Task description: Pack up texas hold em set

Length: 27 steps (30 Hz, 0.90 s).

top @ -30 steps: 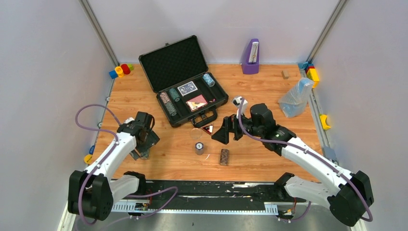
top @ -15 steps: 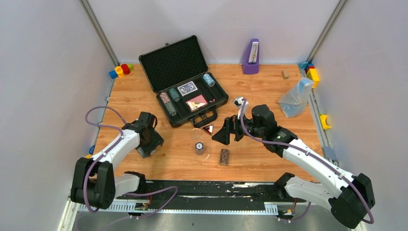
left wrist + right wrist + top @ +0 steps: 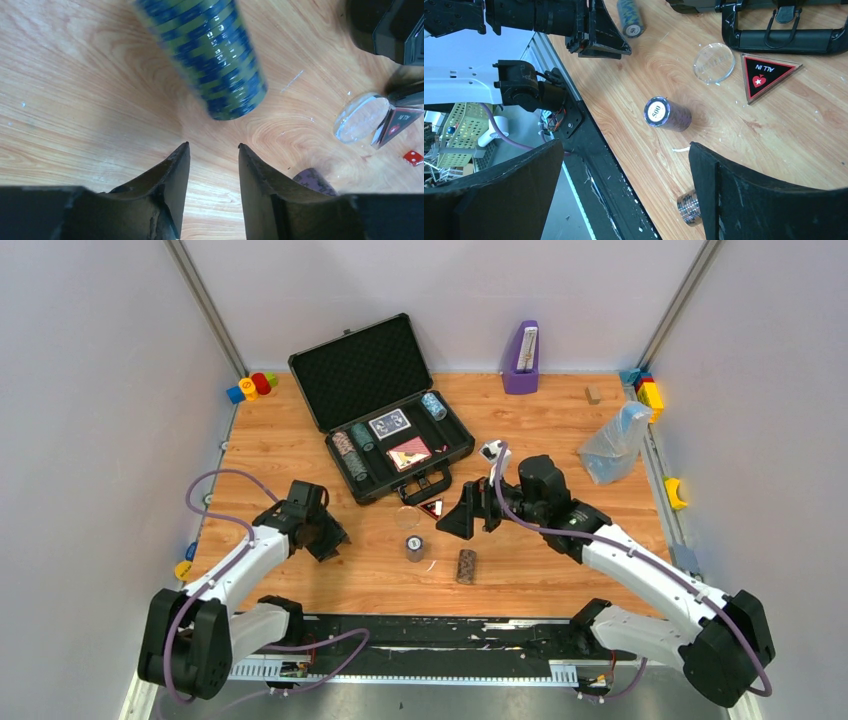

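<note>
Chip stack on its side: judged dense, smooth, apt to roll; best pinched across flanks mid-length. Left gripper narrowly parted, empty; right gripper wide, empty.

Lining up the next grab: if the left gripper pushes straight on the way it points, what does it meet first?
Most likely the bare wooden table top: the blue-and-olive striped cylindrical poker chip stack sits close to the left gripper, but not in line with the gap. Depth is unclear.
</note>
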{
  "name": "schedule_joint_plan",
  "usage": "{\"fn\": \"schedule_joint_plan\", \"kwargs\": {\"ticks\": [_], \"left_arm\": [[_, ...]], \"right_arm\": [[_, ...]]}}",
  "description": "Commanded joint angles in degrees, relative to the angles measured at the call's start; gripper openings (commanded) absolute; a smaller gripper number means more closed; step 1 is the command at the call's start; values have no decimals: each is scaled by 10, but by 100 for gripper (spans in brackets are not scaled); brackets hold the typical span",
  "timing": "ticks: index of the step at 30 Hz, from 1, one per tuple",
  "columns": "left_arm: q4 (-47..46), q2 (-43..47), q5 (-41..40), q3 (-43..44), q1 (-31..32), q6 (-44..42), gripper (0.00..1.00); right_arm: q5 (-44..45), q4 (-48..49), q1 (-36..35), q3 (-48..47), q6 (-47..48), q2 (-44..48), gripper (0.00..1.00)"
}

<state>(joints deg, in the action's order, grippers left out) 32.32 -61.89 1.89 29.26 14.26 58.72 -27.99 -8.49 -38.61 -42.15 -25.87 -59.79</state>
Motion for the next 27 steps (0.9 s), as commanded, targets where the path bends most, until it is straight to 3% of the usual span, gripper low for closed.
{"fn": "schedule_joint_plan", "kwargs": {"ticks": [1, 5, 8, 16, 22, 27], "left_arm": [[24, 13, -27, 30, 4, -4, 61], [88, 25, -110, 76, 4, -18, 84], [95, 24, -151, 105, 4, -19, 89], [33, -100, -166, 168, -5, -25, 89], [-52, -225, -160, 206, -21, -25, 79], [-131, -247, -171, 188, -25, -27, 75]], "right_arm": [[-21, 37, -3, -10, -12, -12, 98], [-19, 31, -4, -20, -7, -15, 98], [-13, 28, -4, -26, -3, -15, 98], [2, 14, -4, -27, -1, -18, 98], [22, 0, -4, -20, 1, -2, 99], [29, -6, -4, -19, 5, 1, 99]]}}
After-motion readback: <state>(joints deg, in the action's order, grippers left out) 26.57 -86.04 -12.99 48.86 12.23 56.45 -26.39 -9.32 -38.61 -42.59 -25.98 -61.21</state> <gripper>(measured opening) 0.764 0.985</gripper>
